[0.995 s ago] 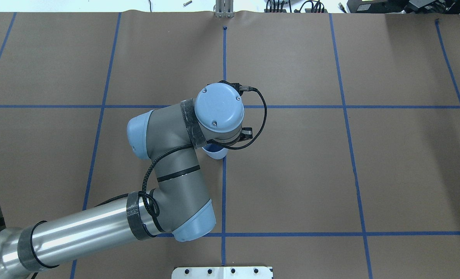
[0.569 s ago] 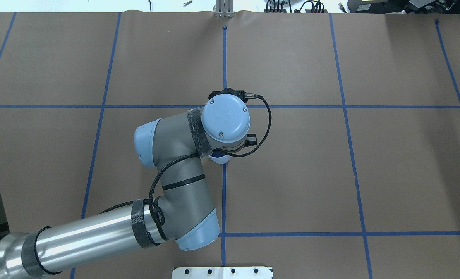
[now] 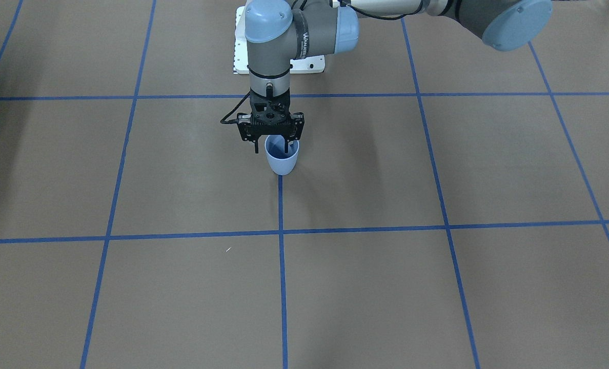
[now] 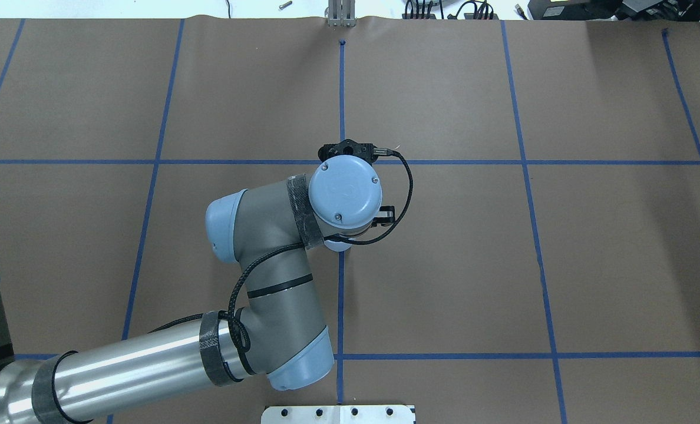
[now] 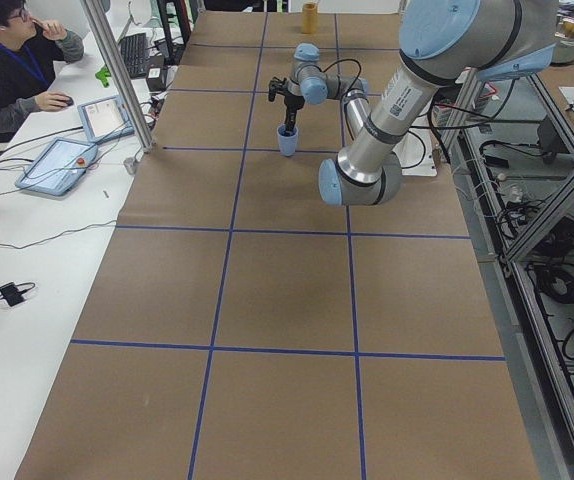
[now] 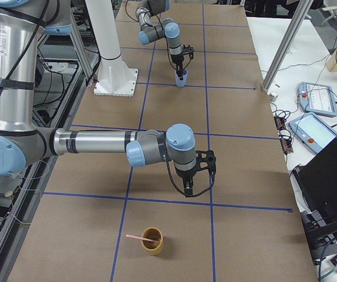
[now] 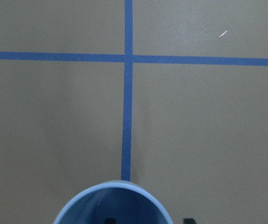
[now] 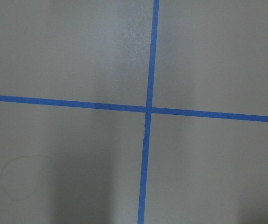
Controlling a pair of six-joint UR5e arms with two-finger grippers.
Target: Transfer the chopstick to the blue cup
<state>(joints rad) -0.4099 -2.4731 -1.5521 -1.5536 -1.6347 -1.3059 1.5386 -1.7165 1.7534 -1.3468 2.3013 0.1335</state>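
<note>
Chopstick [image 6: 139,237] is in no claw. It lies across the brown cup [image 6: 152,248], well apart from the blue cup [image 3: 282,163]. The left claw [image 3: 271,149] is open with its jaws astride the blue cup's rim, and it holds nothing. I judge it has just let go of the wall, so it should lift away slowly and keep the cup upright. The right claw [image 6: 199,181] hangs near the brown cup, and I cannot tell if it is open. Only the right side view shows the chopstick. In the overhead view the wrist [image 4: 345,191] hides nearly all the blue cup.
</note>
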